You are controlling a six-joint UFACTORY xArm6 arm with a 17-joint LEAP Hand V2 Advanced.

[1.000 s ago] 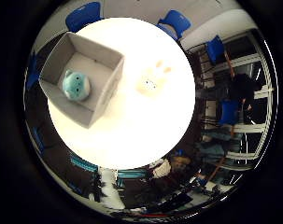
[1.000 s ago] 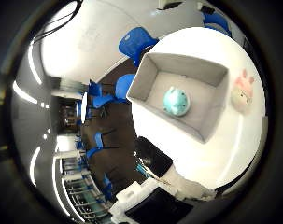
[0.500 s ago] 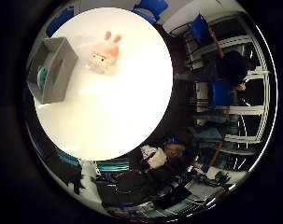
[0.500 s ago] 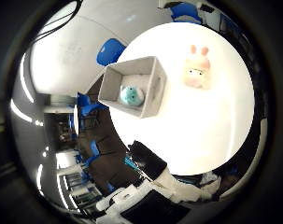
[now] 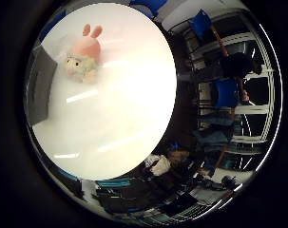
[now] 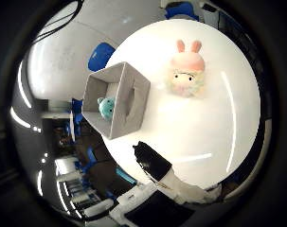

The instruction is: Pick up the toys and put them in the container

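Now | view shifted from container (image 6: 115, 99) toward pink bunny toy (image 6: 186, 68) on table (image 6: 200, 137) | teal toy (image 6: 105, 107) already inside | bunny pending | hand (image 6: 155, 165) grip state: cannot tell.

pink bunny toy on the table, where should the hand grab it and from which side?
Grip the bunny toy around its round, soft body, coming straight down from above. It lies alone on the white table, apart from the grey container, so fingers probably have room all round. The thin ears likely give less purchase.
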